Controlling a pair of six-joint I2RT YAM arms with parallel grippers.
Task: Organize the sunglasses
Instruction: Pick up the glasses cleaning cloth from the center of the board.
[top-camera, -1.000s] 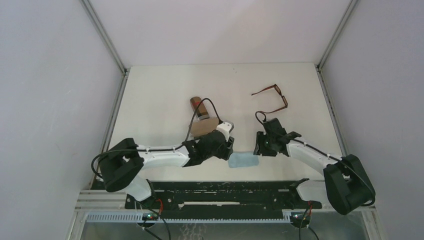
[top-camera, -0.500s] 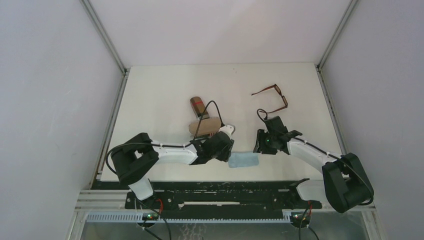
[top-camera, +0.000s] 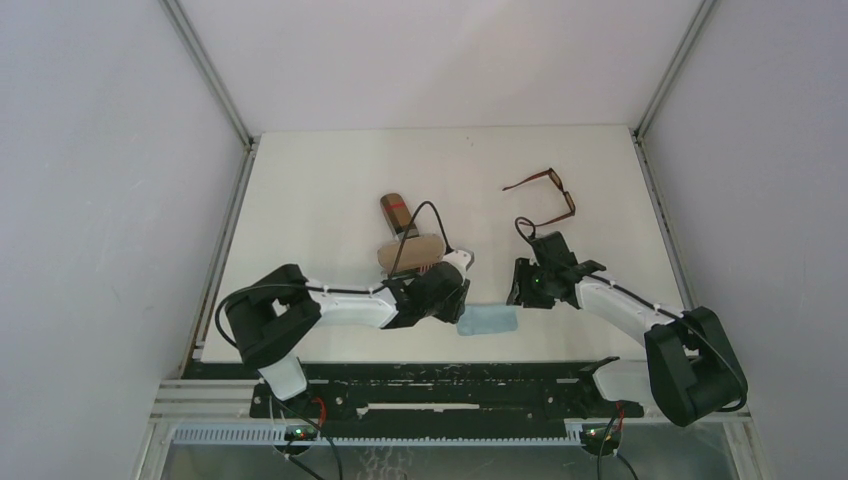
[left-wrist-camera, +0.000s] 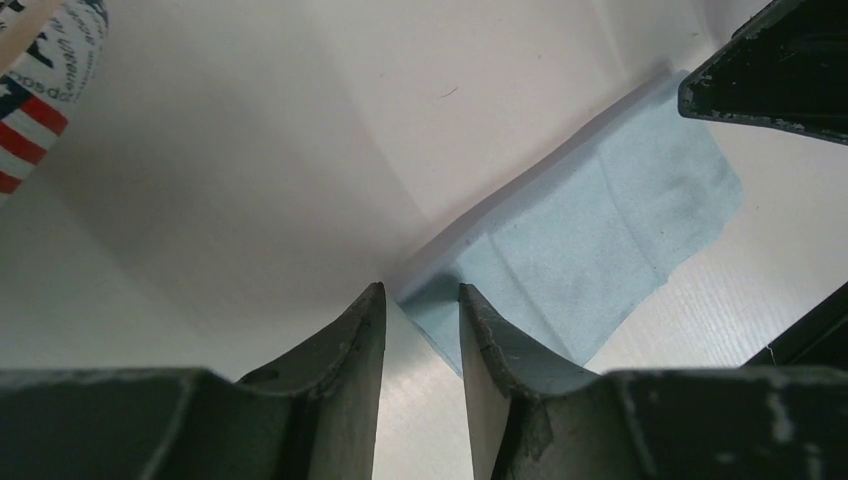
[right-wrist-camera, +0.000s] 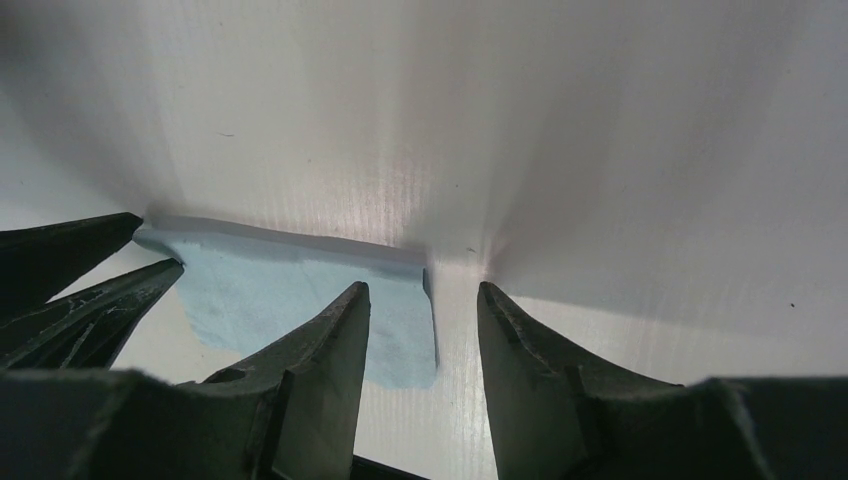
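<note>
The dark brown sunglasses (top-camera: 564, 197) are seen lying unfolded on the white table (top-camera: 330, 180), well beyond the light blue cloth (top-camera: 487, 321) and off to its right. Their front is turned toward the right wall, with its long axis running roughly near to far. Both thin temple arms are stretched leftward and spread apart. The frame is slim and angular; the lenses are too small to be judged. The cloth is a soft, matte rectangle laid flat. The left gripper (left-wrist-camera: 420, 295) is set at the cloth's left corner, its black fingers narrowly parted, and the corner lies unpinched in the gap. The right gripper (right-wrist-camera: 422, 290) is held over the cloth's right edge with its jaws spread, one finger above the fabric and one above bare table. A rounded flag-print case (left-wrist-camera: 40, 70) is glimpsed beyond the cloth, to its left.
</note>
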